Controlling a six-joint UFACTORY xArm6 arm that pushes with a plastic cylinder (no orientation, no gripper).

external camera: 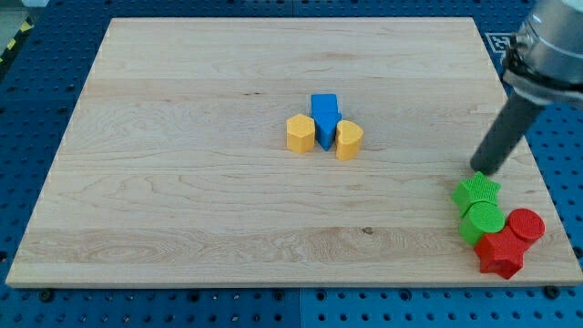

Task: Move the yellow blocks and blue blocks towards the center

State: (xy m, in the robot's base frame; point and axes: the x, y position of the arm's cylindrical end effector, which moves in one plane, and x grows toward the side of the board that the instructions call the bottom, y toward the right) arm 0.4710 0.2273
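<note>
Near the board's middle a yellow hexagon block (300, 133) sits at the left, a yellow heart-shaped block (348, 139) at the right. Between them stand a blue cube (324, 107) and a smaller blue block (326, 131) just below it; all touch or nearly touch. My tip (480, 169) is far to the right of this cluster, close to the board's right edge, just above a green star block (476, 191).
At the view's bottom right, a green star block, a green cylinder (481, 221), a red cylinder (525, 225) and a red star block (500, 253) are bunched together. The wooden board (182, 182) ends just right of them, with a blue pegboard (556, 155) around it.
</note>
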